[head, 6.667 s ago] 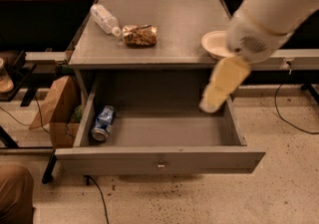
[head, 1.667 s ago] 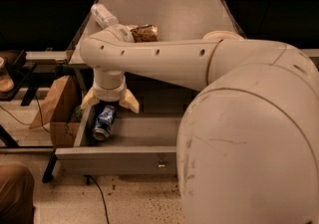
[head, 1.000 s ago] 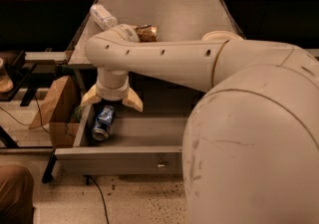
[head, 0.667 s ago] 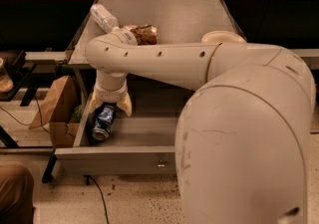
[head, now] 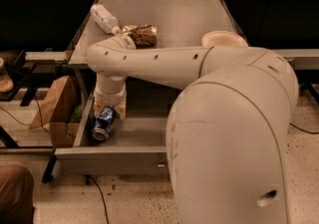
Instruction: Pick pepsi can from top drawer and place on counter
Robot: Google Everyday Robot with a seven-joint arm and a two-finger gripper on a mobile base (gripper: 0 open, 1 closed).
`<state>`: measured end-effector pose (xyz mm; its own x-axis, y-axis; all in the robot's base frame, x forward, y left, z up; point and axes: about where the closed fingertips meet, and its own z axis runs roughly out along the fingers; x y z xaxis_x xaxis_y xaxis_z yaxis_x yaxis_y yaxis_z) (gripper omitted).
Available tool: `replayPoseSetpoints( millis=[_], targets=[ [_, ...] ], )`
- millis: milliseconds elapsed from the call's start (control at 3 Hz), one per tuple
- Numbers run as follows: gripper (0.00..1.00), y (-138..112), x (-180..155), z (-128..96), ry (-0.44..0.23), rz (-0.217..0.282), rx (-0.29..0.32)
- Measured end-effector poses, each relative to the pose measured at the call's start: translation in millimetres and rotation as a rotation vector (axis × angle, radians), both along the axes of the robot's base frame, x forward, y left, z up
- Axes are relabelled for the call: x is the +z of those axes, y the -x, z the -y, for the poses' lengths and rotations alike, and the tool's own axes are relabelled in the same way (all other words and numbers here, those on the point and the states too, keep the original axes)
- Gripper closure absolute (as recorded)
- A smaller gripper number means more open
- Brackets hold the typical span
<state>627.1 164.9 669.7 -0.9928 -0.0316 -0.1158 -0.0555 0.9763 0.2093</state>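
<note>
Pepsi can (head: 102, 124) lying tilted at left end of open top drawer (head: 112, 161), beside left wall. Gripper (head: 110, 112) reaching down from above, still partly open around can's upper end. Counter (head: 184, 14) behind, carrying plastic bottle (head: 104, 19), snack bag (head: 142, 34), plate (head: 224, 39).

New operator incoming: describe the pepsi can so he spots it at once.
Below the grey counter, find the open top drawer; look at its left side, under the gripper. The pepsi can lies there, small and blue with a silver end, unlike the clear bottle and brown snack bag up top.
</note>
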Motion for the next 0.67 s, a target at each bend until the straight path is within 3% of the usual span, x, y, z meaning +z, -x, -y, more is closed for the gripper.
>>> replayPoseSetpoints(
  millis=[333, 667],
  targets=[
    [0.28, 1.3, -6.0, -1.3, 0.002, -0.012, 0.007],
    [0.29, 4.4, -11.8, -4.1, 0.001, -0.025, 0.021]
  ],
)
